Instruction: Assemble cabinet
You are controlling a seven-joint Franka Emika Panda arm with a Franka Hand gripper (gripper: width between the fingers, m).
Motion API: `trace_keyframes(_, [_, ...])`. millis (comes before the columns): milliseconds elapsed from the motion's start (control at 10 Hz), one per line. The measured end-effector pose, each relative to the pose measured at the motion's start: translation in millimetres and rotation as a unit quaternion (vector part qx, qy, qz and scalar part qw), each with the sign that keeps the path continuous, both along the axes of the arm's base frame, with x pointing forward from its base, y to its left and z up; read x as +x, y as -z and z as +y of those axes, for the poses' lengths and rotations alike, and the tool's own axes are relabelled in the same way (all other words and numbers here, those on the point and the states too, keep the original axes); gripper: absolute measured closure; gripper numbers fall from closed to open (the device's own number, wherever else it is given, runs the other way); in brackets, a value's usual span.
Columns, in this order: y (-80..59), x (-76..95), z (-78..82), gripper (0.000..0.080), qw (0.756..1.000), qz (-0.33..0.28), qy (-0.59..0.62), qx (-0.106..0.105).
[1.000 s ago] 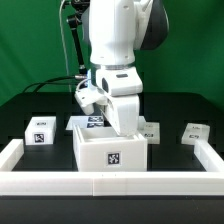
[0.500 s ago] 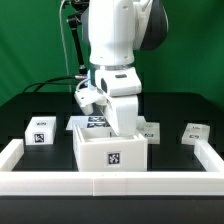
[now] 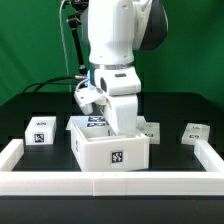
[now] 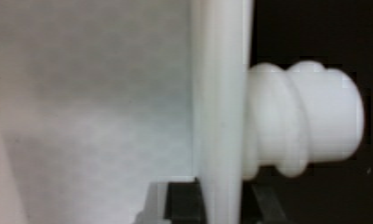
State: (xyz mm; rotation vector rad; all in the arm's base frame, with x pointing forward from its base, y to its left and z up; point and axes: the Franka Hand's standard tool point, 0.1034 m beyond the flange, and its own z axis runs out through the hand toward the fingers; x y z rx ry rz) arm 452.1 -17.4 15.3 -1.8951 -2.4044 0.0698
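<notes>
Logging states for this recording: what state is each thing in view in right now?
cabinet body: standing on the table, the arm lowered over it.
block at the exterior view's left: loose on the table, apart from the body.
block at the exterior view's right: loose, apart, untouched.
pincer: nearly shut.

Cabinet (image 3: 112, 152) and blocks (image 3: 40, 130) on black table (image 3: 185, 105)
</notes>
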Motion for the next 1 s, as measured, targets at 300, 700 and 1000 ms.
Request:
trace_keyframes(300, [-1.2,4.3,13.8,0.0758,0.999,-0.001,0.035,-0.003])
trace_keyframes(700, [0.6,16.4,57.0,0.0758,0.996,-0.005,0.084,0.002])
trace_keyframes(1000, [0.3,35.1,88.7,0.0758,0.993,-0.015,0.12,0.007])
